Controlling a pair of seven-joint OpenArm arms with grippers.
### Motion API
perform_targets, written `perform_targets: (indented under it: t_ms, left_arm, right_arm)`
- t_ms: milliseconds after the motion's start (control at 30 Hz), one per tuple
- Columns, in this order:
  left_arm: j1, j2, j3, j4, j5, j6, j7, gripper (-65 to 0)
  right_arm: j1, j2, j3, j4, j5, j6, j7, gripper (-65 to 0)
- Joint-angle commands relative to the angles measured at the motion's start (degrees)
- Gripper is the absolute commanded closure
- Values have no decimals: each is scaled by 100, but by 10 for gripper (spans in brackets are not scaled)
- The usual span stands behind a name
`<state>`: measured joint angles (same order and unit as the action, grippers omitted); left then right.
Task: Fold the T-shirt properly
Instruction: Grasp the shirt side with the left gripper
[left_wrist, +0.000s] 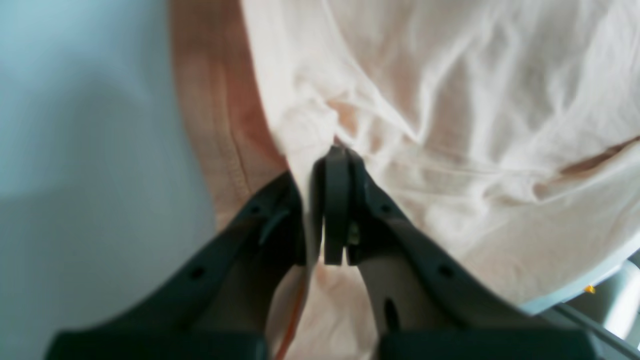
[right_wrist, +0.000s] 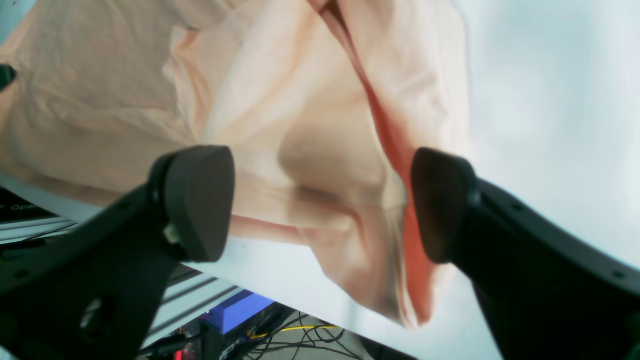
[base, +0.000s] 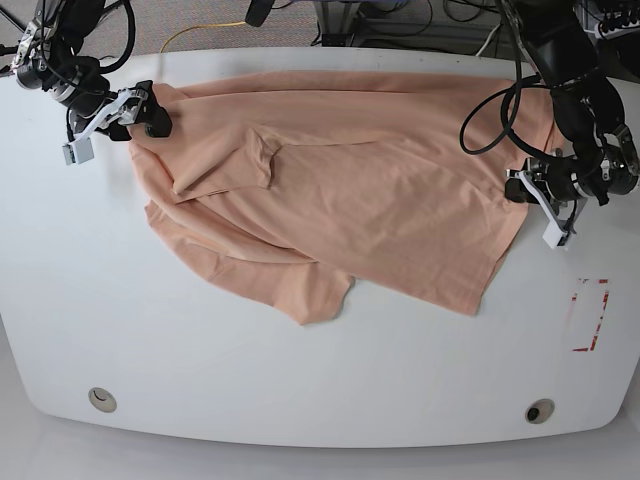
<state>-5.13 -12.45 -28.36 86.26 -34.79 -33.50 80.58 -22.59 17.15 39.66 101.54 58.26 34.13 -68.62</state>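
The peach-pink T-shirt (base: 370, 190) lies spread and wrinkled across the far half of the white table (base: 300, 390), with a sleeve folded over its body near the left. My left gripper (base: 517, 187) is at the shirt's right edge. In the left wrist view its jaws (left_wrist: 332, 150) are just starting to open around a pinch of the T-shirt (left_wrist: 450, 100). My right gripper (base: 155, 118) is at the shirt's far left corner. In the right wrist view it (right_wrist: 320, 200) stands open, its pads above the T-shirt's corner.
A red-outlined rectangle (base: 590, 315) is marked on the table near the right edge. Two round holes (base: 100, 398) (base: 540, 410) sit near the front edge. Cables and frame rails (right_wrist: 215, 295) lie beyond the table's far edge.
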Motion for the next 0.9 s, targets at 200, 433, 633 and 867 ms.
perform_targets:
  t_ms: [200,433,633,867]
  left_arm:
    - [-98,-157,326,187,-86,-4,-58,-138]
    - [-125,-157,713,179,-95,-4,-58,-139]
    - [-125,-149,924,214,-95,-4,-58,-133]
    - [-134,-149,968,47,-86,-13,-58,0]
  right_arm:
    - [22,101,30,93,112,46,106,-517]
    - [22,101,30,93,112,46,106,-517]
    - [101,101,30,93,112,46,106,-517]
    - [145,101,30,93,112,20,106,-517]
